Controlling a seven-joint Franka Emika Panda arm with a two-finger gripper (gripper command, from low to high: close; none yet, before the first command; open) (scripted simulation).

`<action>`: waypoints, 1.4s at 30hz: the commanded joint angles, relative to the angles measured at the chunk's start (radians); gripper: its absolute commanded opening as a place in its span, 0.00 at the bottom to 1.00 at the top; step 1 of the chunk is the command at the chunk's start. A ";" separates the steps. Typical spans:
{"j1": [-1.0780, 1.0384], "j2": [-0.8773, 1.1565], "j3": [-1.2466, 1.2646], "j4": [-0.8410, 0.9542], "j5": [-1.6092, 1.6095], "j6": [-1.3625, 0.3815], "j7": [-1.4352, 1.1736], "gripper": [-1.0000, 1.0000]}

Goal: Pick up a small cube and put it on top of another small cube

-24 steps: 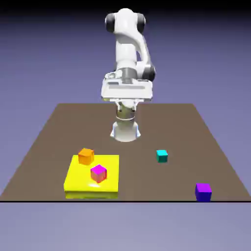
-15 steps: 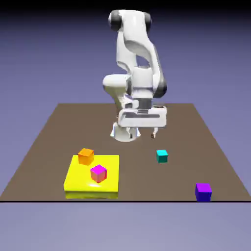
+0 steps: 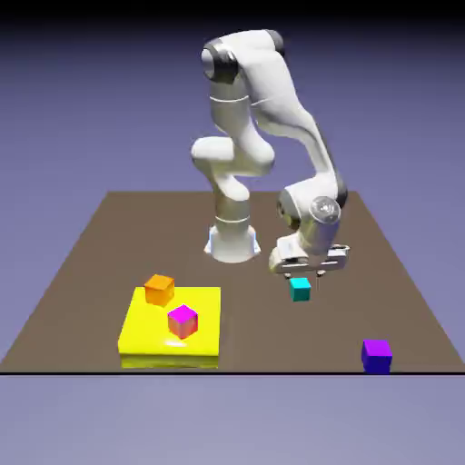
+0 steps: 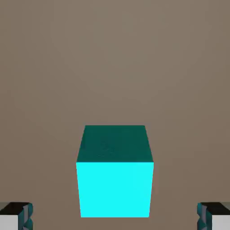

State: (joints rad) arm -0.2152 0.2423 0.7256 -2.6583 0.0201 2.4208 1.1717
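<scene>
Currently the gripper [image 3: 305,277] stands with its fingers spread wide, one grey fingertip [image 4: 18,216] at each lower corner of the hand view. The small teal cube [image 4: 115,173] sits centred between them, clear of both pads, resting on the brown table [image 3: 109,236]. In the exterior view the gripper hangs directly above the cube, close to it. The cube is plain, sharp-edged and matte, one face bright cyan, the adjoining face darker. The indigo cube [image 3: 377,355] lies well apart, at the near right. A flat yellow slab [image 3: 205,343] at the near left carries an orange cube [image 3: 159,289] and a magenta-topped cube [image 3: 183,321].
</scene>
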 commanded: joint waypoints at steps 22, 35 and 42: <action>0.118 0.102 -0.010 0.336 -0.267 -0.217 -0.427 0.00; 0.360 0.353 -0.111 0.807 -0.741 -0.423 -0.984 0.00; 0.423 0.492 -0.181 0.920 -0.927 -0.403 -1.096 0.00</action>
State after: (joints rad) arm 0.2079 0.7342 0.5443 -1.7383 -0.9045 2.0170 0.0746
